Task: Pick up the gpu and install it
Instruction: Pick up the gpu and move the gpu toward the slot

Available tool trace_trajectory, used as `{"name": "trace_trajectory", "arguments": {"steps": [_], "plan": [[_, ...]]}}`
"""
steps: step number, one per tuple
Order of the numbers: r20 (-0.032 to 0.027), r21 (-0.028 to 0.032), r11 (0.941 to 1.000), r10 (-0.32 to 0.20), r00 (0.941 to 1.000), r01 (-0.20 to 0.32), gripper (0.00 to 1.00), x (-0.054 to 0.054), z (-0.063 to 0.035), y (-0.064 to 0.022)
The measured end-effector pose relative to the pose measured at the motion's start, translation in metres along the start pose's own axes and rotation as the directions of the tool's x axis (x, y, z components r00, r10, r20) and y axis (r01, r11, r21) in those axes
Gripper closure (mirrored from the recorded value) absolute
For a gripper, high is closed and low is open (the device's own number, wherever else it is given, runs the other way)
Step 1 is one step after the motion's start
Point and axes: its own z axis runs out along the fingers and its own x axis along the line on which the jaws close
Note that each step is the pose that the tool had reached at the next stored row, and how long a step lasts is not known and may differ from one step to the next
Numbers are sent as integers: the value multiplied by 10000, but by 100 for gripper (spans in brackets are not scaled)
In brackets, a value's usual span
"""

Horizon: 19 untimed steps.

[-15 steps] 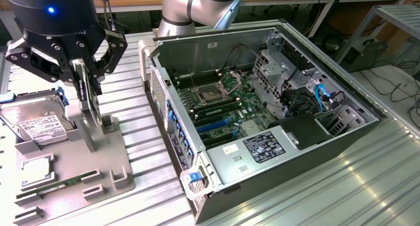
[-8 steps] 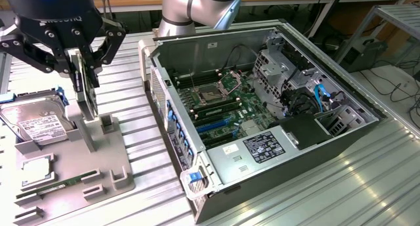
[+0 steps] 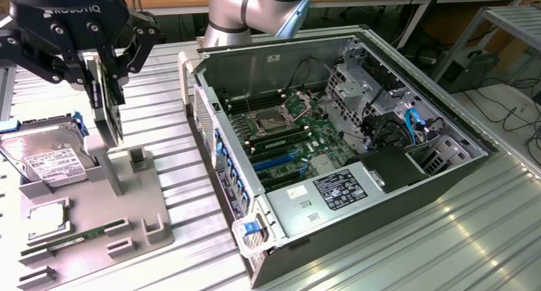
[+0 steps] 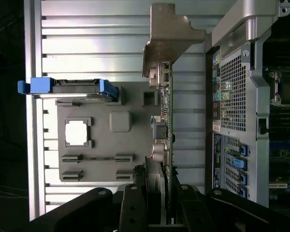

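The gpu (image 3: pixel 110 116) is a thin black card that hangs upright and edge-on, a little above the grey fixture plate (image 3: pixel 127 202) on the exterior view's left. My gripper (image 3: pixel 103 82) is shut on its upper edge from above. In the wrist view the gpu (image 4: pixel 163 130) runs edge-on away from my gripper (image 4: pixel 159 208), and its silver bracket (image 4: pixel 170 34) is at the far end. The open computer case (image 3: pixel 338 145) lies on its side on the exterior view's right, motherboard exposed.
On the fixture plate a silver hard drive (image 3: pixel 47 155) stands in a blue caddy, with a processor chip (image 3: pixel 47 218) and a green memory stick (image 3: pixel 80 237) nearer the front. The case's rear panel (image 4: pixel 232 96) lies close beside the card. Ribbed metal table (image 3: pixel 422 240) around.
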Motion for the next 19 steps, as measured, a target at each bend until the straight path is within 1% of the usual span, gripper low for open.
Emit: {"name": "trace_trajectory", "arguments": {"steps": [5, 13, 19], "plan": [[-6, -1, 10000, 0, 10000, 0, 72, 0, -89, 3], [-8, 0, 10000, 0, 10000, 0, 72, -1, -95, 4], [-8, 0, 10000, 0, 10000, 0, 72, -62, -95, 4]]}}
